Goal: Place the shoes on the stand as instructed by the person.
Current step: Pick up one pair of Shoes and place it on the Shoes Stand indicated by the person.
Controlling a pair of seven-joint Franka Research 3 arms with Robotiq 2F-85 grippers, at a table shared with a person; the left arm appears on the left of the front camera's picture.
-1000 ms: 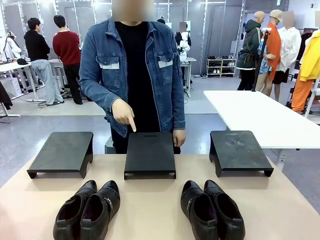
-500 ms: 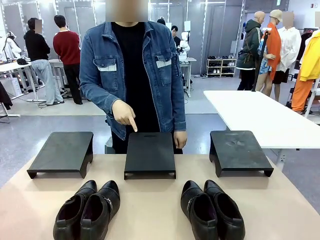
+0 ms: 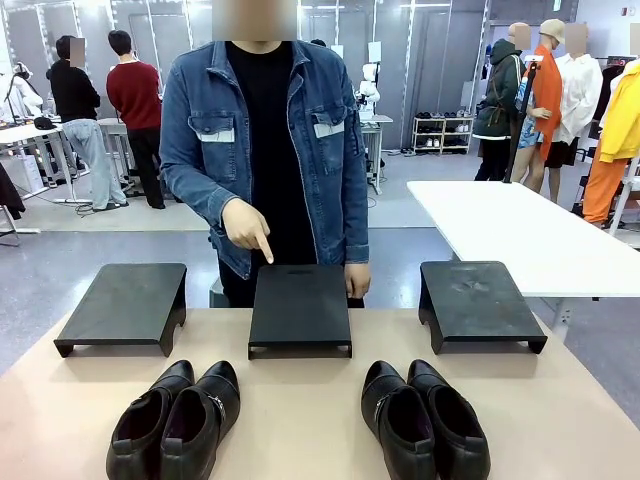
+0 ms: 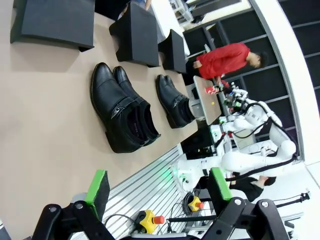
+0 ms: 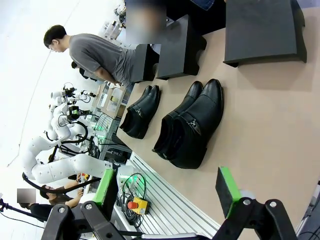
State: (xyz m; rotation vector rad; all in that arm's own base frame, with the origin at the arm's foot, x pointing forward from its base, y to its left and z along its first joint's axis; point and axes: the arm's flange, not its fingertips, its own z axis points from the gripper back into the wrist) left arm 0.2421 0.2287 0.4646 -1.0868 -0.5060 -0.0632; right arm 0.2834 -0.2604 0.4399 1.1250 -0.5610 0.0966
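Left claw [image 4: 159, 186] wide apart, empty, left shoes [image 4: 122, 115] ahead of it | right claw [image 5: 166, 192] likewise, right shoes [image 5: 190, 125] ahead | hand [image 3: 245, 225] points at middle stand [image 3: 300, 305] | glossy leather probably stiff, slick, fairly light: pinch heel collar

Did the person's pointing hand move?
No. The hand still points down just above the middle stand's far edge.
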